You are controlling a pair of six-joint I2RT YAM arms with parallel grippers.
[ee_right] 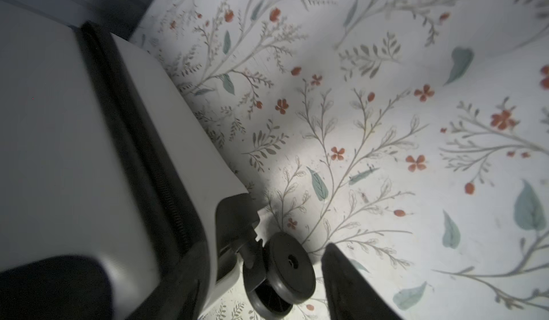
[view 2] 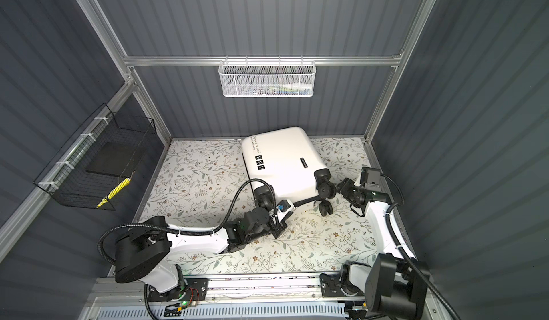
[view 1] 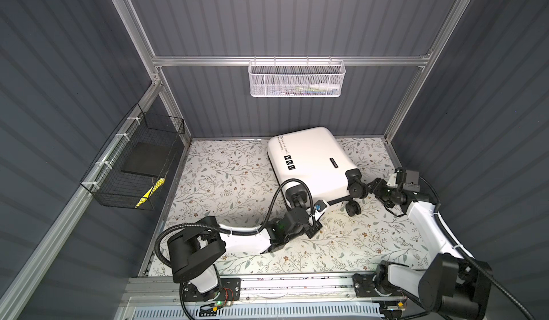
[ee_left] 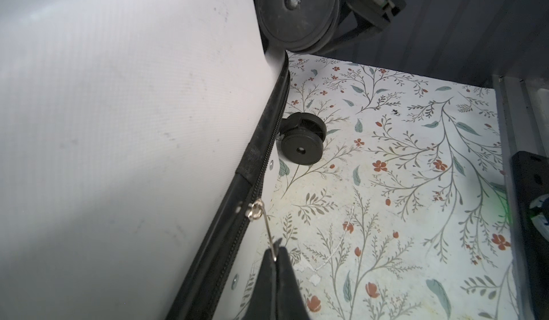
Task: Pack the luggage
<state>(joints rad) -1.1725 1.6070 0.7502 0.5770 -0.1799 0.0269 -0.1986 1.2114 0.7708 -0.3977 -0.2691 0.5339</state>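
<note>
The luggage is laid flat at the table's 12 o'clock, wheels toward 5 o'clock. Its zipper pull is clamped by the left end effector. The right end effector is held apart beside the wheels.

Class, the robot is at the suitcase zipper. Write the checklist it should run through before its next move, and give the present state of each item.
1. Left gripper shut on the zipper pull: ok.
2. Suitcase lying on the table, shells together: ok.
3. Right gripper open beside a wheel: ok.
4. Right gripper bracing the suitcase: cannot tell, as no contact is visible.
5. How far the zipper is undone: cannot tell.
</note>
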